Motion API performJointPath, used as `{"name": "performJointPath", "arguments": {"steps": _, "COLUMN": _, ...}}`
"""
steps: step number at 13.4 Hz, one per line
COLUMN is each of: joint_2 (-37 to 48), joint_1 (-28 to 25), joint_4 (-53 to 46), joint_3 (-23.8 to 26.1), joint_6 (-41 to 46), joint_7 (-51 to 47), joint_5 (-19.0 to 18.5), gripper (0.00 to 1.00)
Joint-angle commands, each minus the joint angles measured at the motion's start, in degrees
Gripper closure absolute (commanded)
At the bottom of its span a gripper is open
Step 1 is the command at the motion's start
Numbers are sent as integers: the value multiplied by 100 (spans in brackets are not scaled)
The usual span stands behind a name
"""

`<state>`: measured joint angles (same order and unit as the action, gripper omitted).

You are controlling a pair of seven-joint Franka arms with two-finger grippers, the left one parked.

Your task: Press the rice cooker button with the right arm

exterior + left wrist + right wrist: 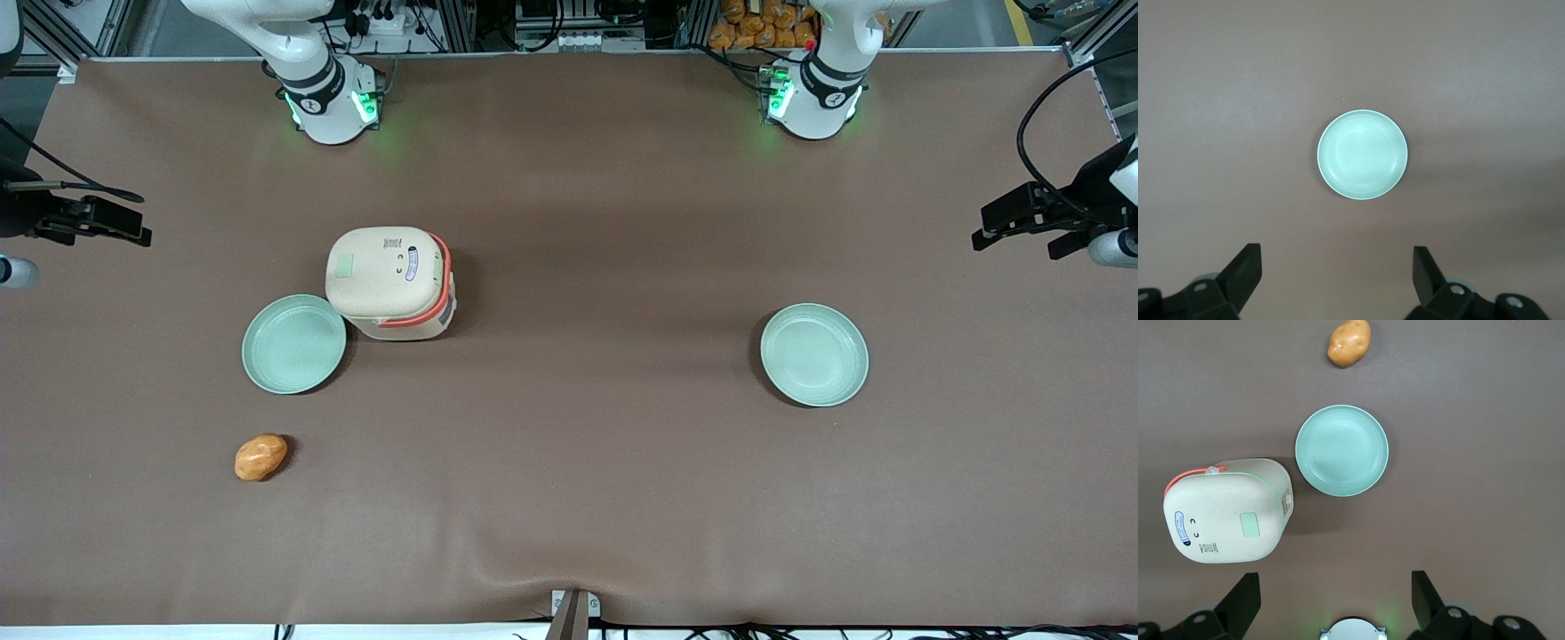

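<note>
Cream rice cooker (1225,513) closed, below open claw (1335,600), apart.

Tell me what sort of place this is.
Likely a robot lab: bench-mounted arms, aluminium framing and cables edge a brown table holding a rice cooker, plates and a potato. The gripper hovers open above them.

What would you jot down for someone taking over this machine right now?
Gripper: open, holding nothing, high above the table, nowhere near the cooker.
Rice cooker: lid shut, close beside one green plate. A potato lies nearer the front camera; a second plate sits toward the parked arm's end.
Done: nothing yet.
Left: bring the gripper down and press the cooker's button.
</note>
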<state>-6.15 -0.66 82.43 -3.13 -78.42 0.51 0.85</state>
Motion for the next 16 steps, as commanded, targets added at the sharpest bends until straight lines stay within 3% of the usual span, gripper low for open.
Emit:
{"name": "performJointPath", "arguments": {"steps": 1, "joint_2": 70, "joint_1": 57, "joint_4": 89, "joint_3": 32, "joint_6": -77, "joint_7": 10, "joint_5": -75, "gripper": 0}}
{"name": "performJointPath", "arguments": {"steps": 16, "joint_2": 61, "joint_1": 4, "joint_4": 80, "joint_3": 67, "joint_6": -34, "joint_7": 63, "joint_5": -59, "gripper": 0}}
